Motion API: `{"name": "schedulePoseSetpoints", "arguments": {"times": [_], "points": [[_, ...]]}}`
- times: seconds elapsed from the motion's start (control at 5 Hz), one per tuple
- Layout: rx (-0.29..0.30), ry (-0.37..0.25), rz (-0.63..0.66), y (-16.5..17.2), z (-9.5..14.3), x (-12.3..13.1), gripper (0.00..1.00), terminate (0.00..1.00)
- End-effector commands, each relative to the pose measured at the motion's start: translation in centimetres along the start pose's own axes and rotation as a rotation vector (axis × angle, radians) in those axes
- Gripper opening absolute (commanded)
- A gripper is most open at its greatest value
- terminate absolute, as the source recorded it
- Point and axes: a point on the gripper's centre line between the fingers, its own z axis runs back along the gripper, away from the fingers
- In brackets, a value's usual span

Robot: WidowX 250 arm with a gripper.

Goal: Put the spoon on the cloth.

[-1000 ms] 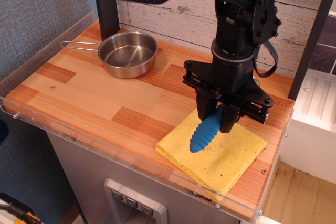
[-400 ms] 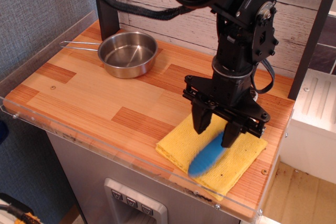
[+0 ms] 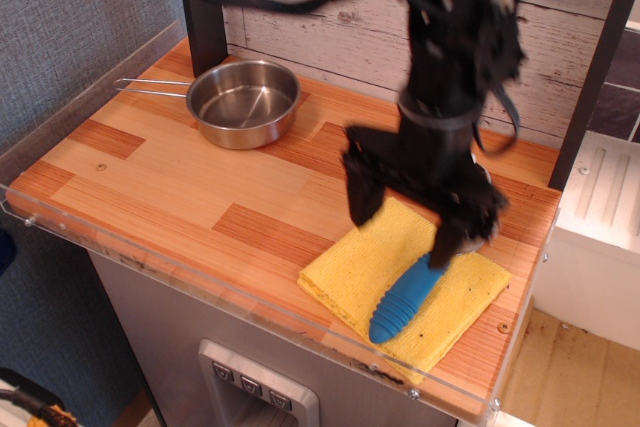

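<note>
The spoon (image 3: pixel 403 297) lies on the yellow cloth (image 3: pixel 365 267) with its ribbed blue handle pointing to the front; its metal bowl is hidden behind a finger. The cloth lies flat at the front right of the wooden table. My gripper (image 3: pixel 403 217) is open and blurred, a little above the cloth. Its left finger (image 3: pixel 361 192) stands over the cloth's back left edge and its right finger (image 3: pixel 452 237) is at the spoon's far end. The jaws stand wide apart and hold nothing.
A steel saucepan (image 3: pixel 243 102) with a wire handle stands at the back left. A clear plastic rim (image 3: pixel 150 247) runs along the table's front and right edges. A dark post (image 3: pixel 205 7) rises behind the pan. A white cabinet (image 3: pixel 600 237) stands at the right.
The gripper opened and let go of the spoon, which dropped flat onto the cloth. The gripper has since spread wider.
</note>
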Motion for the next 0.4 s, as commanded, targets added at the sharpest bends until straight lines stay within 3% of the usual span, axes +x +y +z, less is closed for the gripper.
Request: {"name": "schedulePoseSetpoints", "arguments": {"times": [0.0, 0.2], "points": [[-0.016, -0.086, 0.199, 5.3, 3.7, -1.9, 1.00, 0.00], [-0.074, -0.086, 0.215, 6.7, 2.9, -1.6, 1.00, 0.00]]}}
